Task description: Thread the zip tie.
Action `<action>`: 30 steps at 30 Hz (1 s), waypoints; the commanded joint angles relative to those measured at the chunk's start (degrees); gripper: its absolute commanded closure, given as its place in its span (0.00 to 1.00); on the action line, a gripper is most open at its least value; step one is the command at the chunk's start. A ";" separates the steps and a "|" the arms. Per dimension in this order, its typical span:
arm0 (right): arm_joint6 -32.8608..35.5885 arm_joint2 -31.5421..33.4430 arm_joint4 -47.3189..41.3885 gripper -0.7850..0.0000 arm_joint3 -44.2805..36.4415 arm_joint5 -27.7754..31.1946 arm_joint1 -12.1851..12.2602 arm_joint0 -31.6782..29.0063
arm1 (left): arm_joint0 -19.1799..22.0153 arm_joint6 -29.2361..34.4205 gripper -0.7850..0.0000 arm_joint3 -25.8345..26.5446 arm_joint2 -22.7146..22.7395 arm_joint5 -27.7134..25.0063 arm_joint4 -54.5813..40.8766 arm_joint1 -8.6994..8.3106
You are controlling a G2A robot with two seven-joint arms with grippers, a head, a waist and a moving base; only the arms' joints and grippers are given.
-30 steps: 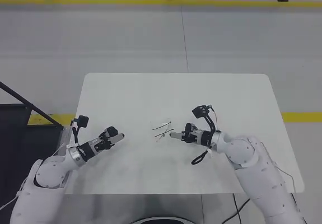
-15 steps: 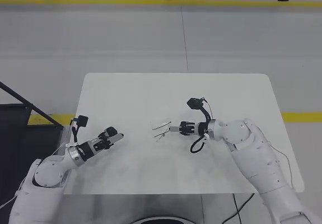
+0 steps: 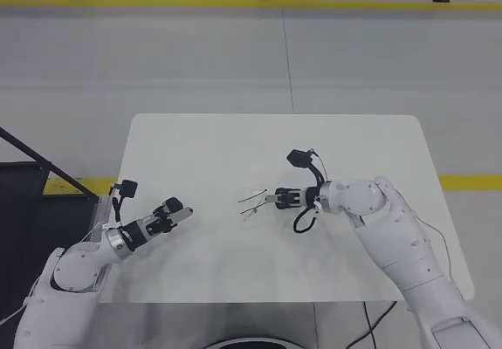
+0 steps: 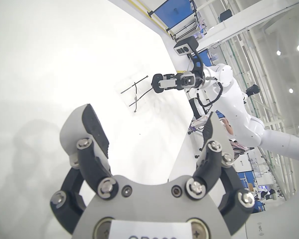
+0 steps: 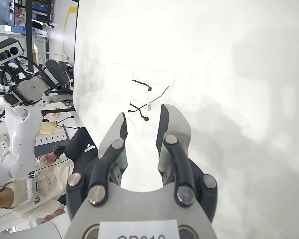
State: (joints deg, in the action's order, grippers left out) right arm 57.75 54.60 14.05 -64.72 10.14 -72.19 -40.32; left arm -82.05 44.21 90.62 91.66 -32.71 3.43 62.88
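Observation:
Several thin black zip ties (image 3: 252,201) lie loose near the middle of the white table (image 3: 233,148). In the right wrist view they are a curved one (image 5: 142,83), a straighter one (image 5: 160,96) and a bent one (image 5: 138,110). My right gripper (image 3: 273,198) is low over the table just right of them, closing, with the bent tie lying just off its fingertips (image 5: 123,119). The left gripper (image 3: 182,210) is well to the left of the ties, open and holding nothing. The left wrist view has the ties (image 4: 137,93) far ahead of its own gripper (image 4: 152,125).
The ties seem to lie on a faint clear sheet (image 5: 119,80). The left edge of the table (image 5: 77,50) runs behind the left arm (image 5: 30,88). Bare tabletop surrounds the ties on all sides.
My right gripper has moved left across the table, closing in on the zip ties. The left arm has stayed where it was.

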 commanded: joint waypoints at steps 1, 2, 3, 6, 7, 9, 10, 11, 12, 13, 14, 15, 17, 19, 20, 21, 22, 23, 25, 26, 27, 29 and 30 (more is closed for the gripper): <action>0.02 -0.30 -0.13 0.61 0.59 0.09 -0.12 0.39 | 0.00 0.00 0.00 0.00 0.00 0.00 0.00 0.00; 0.08 -0.50 -0.28 0.61 0.96 0.11 -0.21 0.59 | 0.00 0.00 0.00 0.00 0.00 0.00 0.00 0.00; 0.07 -0.70 -0.42 0.62 1.27 0.14 -0.30 0.81 | 0.00 0.00 0.00 0.00 0.00 0.00 0.00 0.00; 0.23 -1.30 -0.80 0.63 2.19 0.29 -0.56 1.44 | 0.00 0.00 0.00 0.00 0.00 0.00 0.00 0.00; 0.29 -1.45 -0.92 0.63 2.51 0.29 -0.63 1.65 | 0.00 0.00 0.00 0.00 0.00 0.00 0.00 0.00; 0.34 -1.71 -1.14 0.67 3.03 0.39 -0.76 1.98 | 0.00 0.00 0.00 0.00 0.00 0.00 0.00 0.00; 0.37 -1.80 -1.24 0.69 3.24 0.44 -0.81 2.13 | 0.00 0.00 0.00 0.00 0.00 0.00 0.00 0.00; 0.46 -1.93 -1.29 0.70 3.41 0.57 -0.86 2.26 | 0.00 0.00 0.00 0.00 0.00 0.00 0.00 0.00; 0.54 -2.01 -1.41 0.73 3.59 0.69 -0.91 2.38 | 0.00 0.00 0.00 0.00 0.00 0.00 0.00 0.00; 0.58 -2.09 -1.54 0.78 3.77 0.80 -0.95 2.49 | 0.00 0.00 0.00 0.00 0.00 0.00 0.00 0.00; 0.60 -2.18 -1.65 0.81 3.95 0.89 -1.00 2.60 | 0.00 0.00 0.00 0.00 0.00 0.00 0.00 0.00; 0.77 -2.29 -1.74 0.85 4.13 0.99 -1.04 2.70 | 0.00 0.00 0.00 0.00 0.00 0.00 0.00 0.00; 1.00 -2.42 -2.03 0.89 4.50 1.20 -1.12 2.95 | 0.00 0.00 0.00 0.00 0.00 0.00 0.00 0.00; 1.46 -2.56 -2.55 0.98 4.82 1.75 -1.20 3.14 | 0.00 0.00 0.00 0.00 0.00 0.00 0.00 0.00; 1.51 -2.55 -2.72 1.00 5.10 1.95 -1.23 3.26 | 0.00 0.00 0.00 0.00 0.00 0.00 0.00 0.00; 1.51 -2.54 -2.84 1.00 5.35 2.09 -1.24 3.38 | 0.00 0.00 0.00 0.00 0.00 0.00 0.00 0.00; 1.59 -2.53 -3.01 1.00 5.56 2.24 -1.26 3.48 | 0.00 0.00 0.00 0.00 0.00 0.00 0.00 0.00; 1.61 -2.49 -3.15 1.00 5.74 2.40 -1.27 3.57 | 0.00 0.00 0.00 0.00 0.00 0.00 0.00 0.00; 1.70 -2.37 -3.56 1.00 5.95 2.94 -1.26 3.64 | 0.00 0.00 0.00 0.00 0.00 0.00 0.00 0.00; 1.77 -2.23 -3.97 1.00 5.94 3.42 -1.24 3.61 | 0.00 0.00 0.00 0.00 0.00 0.00 0.00 0.00; 1.89 -2.02 -4.34 1.00 5.92 4.02 -1.19 3.58 | 0.00 0.00 0.00 0.00 0.00 0.00 0.00 0.00; 2.14 -1.39 -5.07 1.00 5.80 5.01 -1.00 3.40 | 0.00 0.00 0.00 0.00 0.00 0.00 0.00 0.00; 2.29 -0.95 -5.51 1.00 5.50 5.72 -0.87 3.26 | 0.00 0.00 0.00 0.00 0.00 0.00 0.00 0.00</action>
State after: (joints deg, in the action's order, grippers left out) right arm 59.91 53.29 8.89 -59.00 15.32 -73.17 -36.95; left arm -82.05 44.21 90.62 91.66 -32.71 3.43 62.88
